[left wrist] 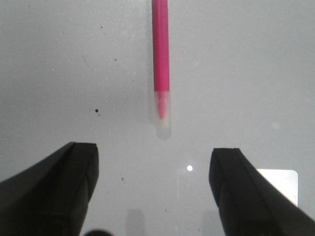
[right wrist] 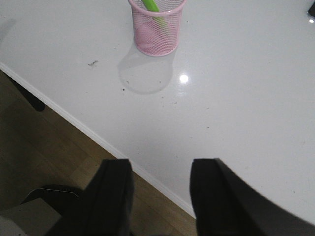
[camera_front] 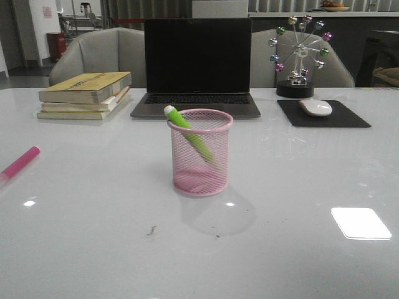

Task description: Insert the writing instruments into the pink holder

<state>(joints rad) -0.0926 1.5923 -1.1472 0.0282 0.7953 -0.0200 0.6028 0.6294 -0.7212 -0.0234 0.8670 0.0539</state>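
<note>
left gripper point(left wrist: 153, 196): jaws spread wide, holding nothing | right gripper point(right wrist: 161, 196): jaws apart, holding nothing

The front view looks forward, low over the table point(camera_front: 299, 249). The left wrist view looks closely down at it. The right wrist view looks from beyond its edge, sharing the holder point(camera_front: 200, 152) with the front.

Glossy white table point(camera_front: 299, 261) reflecting ceiling light, grey armchairs point(camera_front: 103, 53) behind, wooden floor point(right wrist: 44, 147).
</note>
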